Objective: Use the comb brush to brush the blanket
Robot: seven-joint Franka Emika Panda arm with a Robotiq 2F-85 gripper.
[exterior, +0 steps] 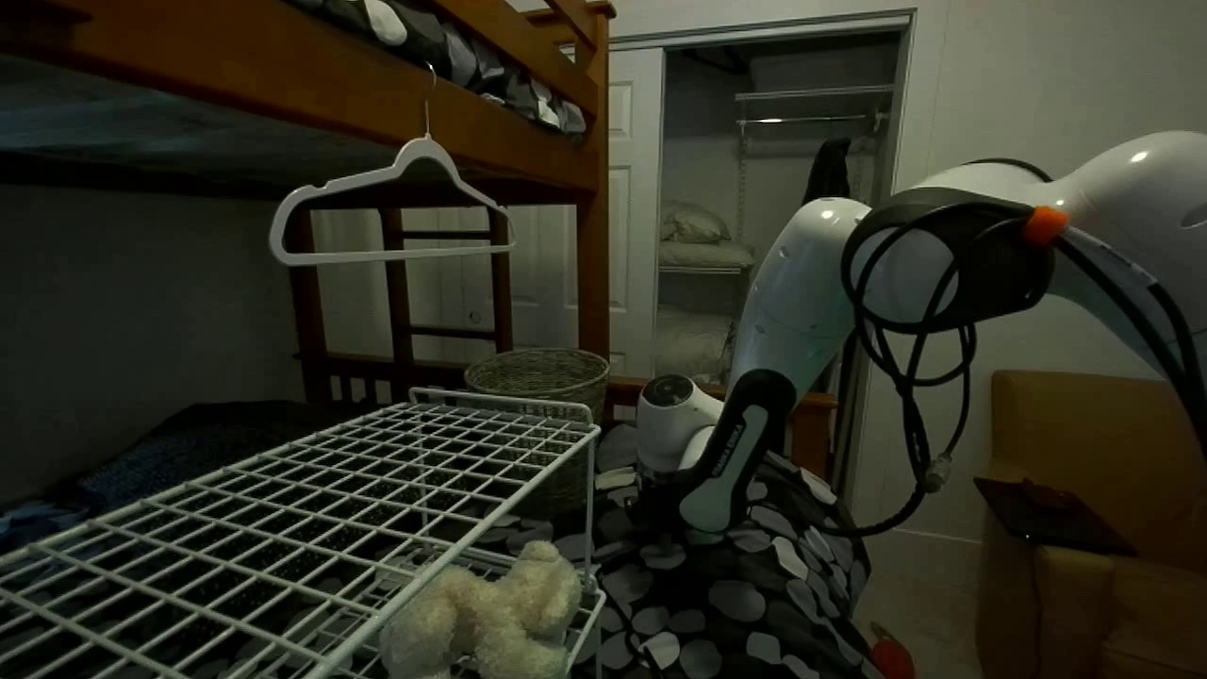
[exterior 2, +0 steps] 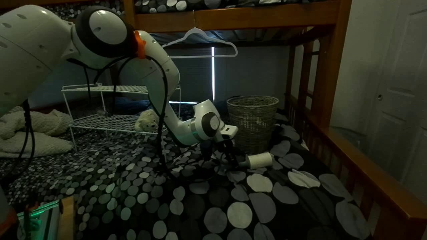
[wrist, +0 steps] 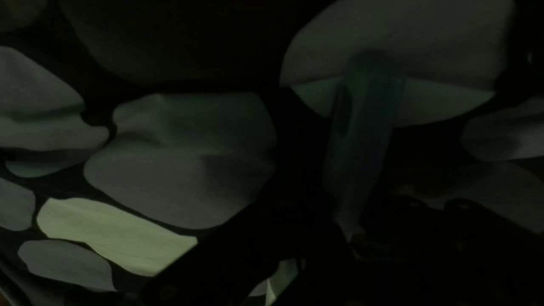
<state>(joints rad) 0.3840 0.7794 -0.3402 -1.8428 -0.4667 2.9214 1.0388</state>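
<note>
The gripper [exterior 2: 235, 161] was clamped on the handle [wrist: 363, 148] of the roller brush [exterior 2: 260, 160] (pale end beside the jaws); the dotted blanket [exterior 2: 263, 206] lay beneath them.

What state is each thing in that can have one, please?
lint roller: nearly horizontal
gripper: at the lint roller; shut on its handle
polka-dot blanket: spread out, rumpled
wire rack: upright
stuffed toy: resting on the lower shelf
wicker basket: upright
clothes hanger: hooked on the upper bunk rail
closet door: open
cream fleece: bunched
</note>
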